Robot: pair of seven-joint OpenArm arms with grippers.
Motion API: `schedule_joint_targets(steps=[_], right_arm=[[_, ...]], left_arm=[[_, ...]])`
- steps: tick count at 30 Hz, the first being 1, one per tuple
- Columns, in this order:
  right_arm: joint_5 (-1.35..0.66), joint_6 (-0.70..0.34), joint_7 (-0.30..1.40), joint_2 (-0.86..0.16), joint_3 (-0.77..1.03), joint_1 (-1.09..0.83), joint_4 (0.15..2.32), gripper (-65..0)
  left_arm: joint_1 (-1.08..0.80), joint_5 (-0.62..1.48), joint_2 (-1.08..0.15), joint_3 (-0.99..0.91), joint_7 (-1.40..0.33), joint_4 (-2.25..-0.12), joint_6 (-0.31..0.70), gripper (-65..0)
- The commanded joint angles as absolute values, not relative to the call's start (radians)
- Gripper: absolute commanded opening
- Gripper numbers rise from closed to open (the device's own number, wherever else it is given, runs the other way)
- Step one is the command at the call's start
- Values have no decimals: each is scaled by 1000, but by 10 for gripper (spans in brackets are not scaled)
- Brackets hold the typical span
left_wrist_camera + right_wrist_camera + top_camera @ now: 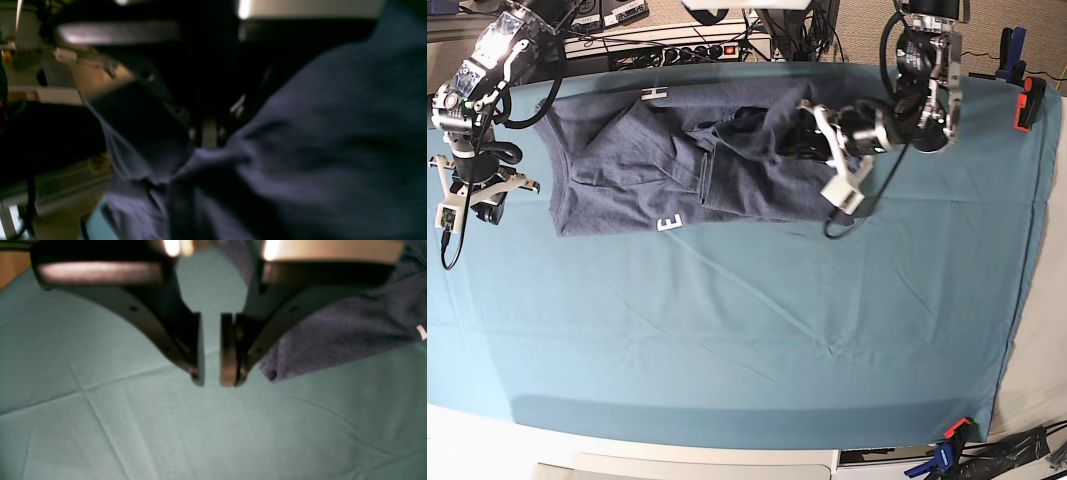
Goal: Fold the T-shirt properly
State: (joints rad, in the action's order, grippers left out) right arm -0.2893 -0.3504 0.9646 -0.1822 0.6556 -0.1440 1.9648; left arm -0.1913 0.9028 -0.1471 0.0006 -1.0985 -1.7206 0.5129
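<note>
The blue-grey T-shirt (647, 165) lies crumpled on the teal table cloth (757, 320) at the back left, with white letters showing on its folds. My left gripper (807, 130) is shut on a bunch of the shirt's right side and holds it raised. In the left wrist view the fabric (317, 140) wraps around the jaws (206, 138) and both fingers show. My right gripper (482, 197) hangs over bare cloth just left of the shirt's edge. In the right wrist view it (211, 373) has a narrow gap with nothing in it, and the shirt (350, 330) lies to its right.
A power strip and cables (677, 45) run along the table's back edge. An orange and black clamp (1025, 100) sits at the right edge, and another clamp (952, 440) at the front right corner. Creased teal cloth covers the front half of the table.
</note>
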Motion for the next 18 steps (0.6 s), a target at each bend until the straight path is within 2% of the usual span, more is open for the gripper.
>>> schedule_joint_targets(steps=[1, 8, 16, 18], right_arm=[[-299, -347, 934, -197, 662, -136, 1983, -555], [-299, -348, 936, -197, 662, -136, 1983, -555], [-298, -368, 968, -197, 662, -136, 1981, -553], [-296, -382, 969, -197, 662, -136, 1980, -514]], left_arm=[[-186, 928, -144, 19, -1084, -1740, 521, -650], [-186, 928, -140, 125, -1084, -1740, 551, -650], [-185, 922, -133, 134, -1085, -1740, 576, -650], [-185, 920, -134, 134, -1096, -1740, 592, -650]])
